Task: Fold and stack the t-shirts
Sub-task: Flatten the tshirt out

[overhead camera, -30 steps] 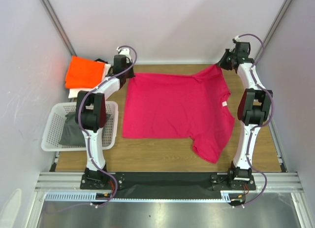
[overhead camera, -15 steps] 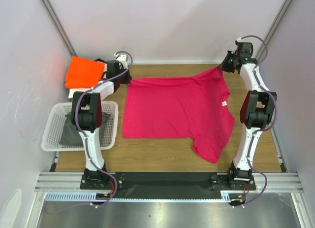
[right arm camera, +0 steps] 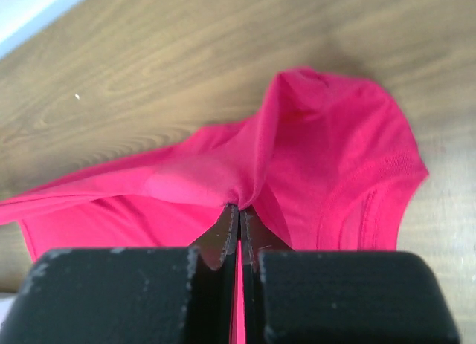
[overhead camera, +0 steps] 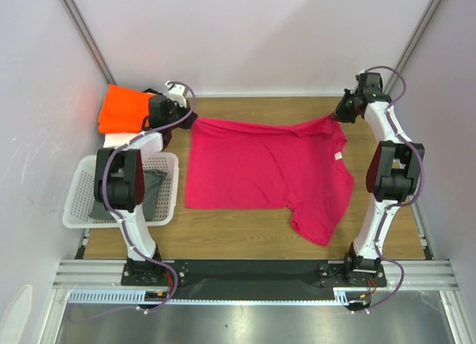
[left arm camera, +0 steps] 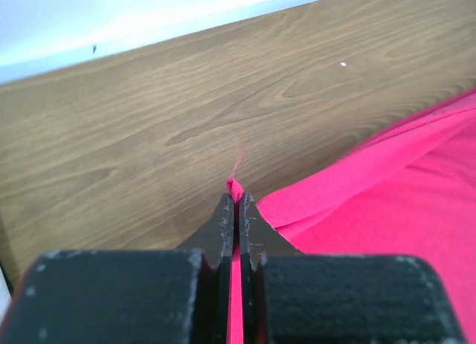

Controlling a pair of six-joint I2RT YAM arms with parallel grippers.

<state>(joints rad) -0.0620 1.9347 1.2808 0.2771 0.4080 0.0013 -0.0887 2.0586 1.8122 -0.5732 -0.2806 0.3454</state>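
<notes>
A magenta-pink t-shirt (overhead camera: 268, 169) lies spread on the wooden table, its far edge lifted and stretched between my grippers. My left gripper (overhead camera: 186, 119) is shut on its far left corner; the wrist view shows pink cloth (left arm camera: 357, 188) pinched between the closed fingers (left arm camera: 224, 219). My right gripper (overhead camera: 337, 114) is shut on the far right shoulder, with cloth (right arm camera: 312, 151) bunched at its fingertips (right arm camera: 225, 224). A folded orange t-shirt (overhead camera: 126, 108) lies on a folded white one (overhead camera: 113, 140) at the far left corner.
A white lattice basket (overhead camera: 82, 203) with grey cloth (overhead camera: 152, 184) inside stands at the left, beside the left arm. One sleeve of the pink shirt (overhead camera: 316, 225) hangs toward the near right. Walls close in on the far, left and right sides.
Both grippers have moved slightly toward the near side, keeping the shirt's far edge taut.
</notes>
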